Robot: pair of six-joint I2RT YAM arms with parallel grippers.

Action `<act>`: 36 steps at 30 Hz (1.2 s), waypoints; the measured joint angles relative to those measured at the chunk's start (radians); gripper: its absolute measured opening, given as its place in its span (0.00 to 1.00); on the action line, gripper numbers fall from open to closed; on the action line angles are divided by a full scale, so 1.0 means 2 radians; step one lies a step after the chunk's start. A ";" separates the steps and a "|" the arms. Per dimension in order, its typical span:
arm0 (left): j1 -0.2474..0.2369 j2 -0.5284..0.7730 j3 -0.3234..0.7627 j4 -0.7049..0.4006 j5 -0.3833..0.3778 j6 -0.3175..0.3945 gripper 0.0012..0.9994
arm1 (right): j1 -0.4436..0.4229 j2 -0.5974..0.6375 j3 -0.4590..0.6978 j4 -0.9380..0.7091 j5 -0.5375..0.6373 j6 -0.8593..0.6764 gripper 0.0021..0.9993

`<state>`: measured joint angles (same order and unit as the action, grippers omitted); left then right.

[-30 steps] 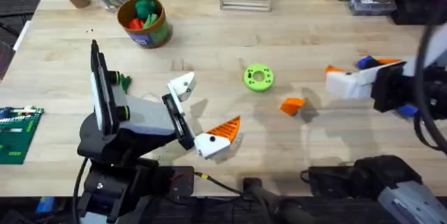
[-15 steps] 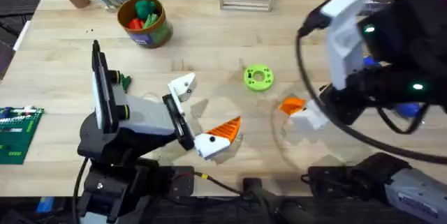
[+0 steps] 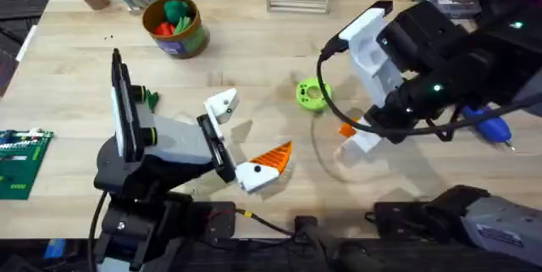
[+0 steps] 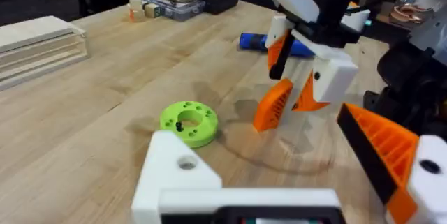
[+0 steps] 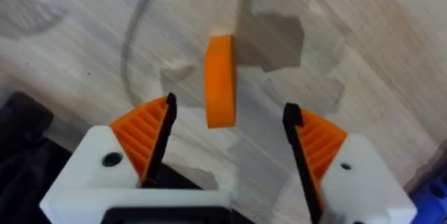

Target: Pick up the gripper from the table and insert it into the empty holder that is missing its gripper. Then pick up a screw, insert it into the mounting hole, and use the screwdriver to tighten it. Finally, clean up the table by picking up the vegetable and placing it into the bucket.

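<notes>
Right wrist view: right tool [image 5: 227,137] released, pads straddling orange gripper [image 5: 221,81] on surface [image 5: 84,49]; judged best: descend centred, then clench across flat sides

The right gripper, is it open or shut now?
Open. In the right wrist view the right gripper has its orange fingers spread apart, the gripper lying on the table between them.

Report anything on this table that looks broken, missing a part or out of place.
The left claw lacks one orange tip: its bare white holder faces a finger that has its tip. The loose orange gripper lies on the table, between the right claw's open fingers. Nothing looks spilled or cracked.
</notes>
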<state>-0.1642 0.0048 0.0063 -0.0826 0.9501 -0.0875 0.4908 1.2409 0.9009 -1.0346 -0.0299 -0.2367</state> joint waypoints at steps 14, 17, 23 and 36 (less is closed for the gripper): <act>0.000 0.000 0.000 0.000 0.000 0.000 0.99 | 0.000 0.002 0.000 0.020 0.000 -0.002 0.75; 0.000 0.000 0.000 0.000 0.000 0.000 0.99 | 0.000 0.002 0.000 0.022 0.000 -0.002 0.73; 0.000 0.000 0.000 0.000 0.000 0.000 0.99 | 0.000 0.002 0.000 0.025 -0.010 -0.002 0.66; 0.000 0.000 0.000 0.000 0.000 0.000 0.99 | 0.000 0.009 -0.001 0.030 -0.014 -0.002 0.50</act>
<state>-0.1642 0.0046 0.0063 -0.0826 0.9501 -0.0875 0.4908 1.2587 0.8995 -0.9745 -0.0576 -0.2401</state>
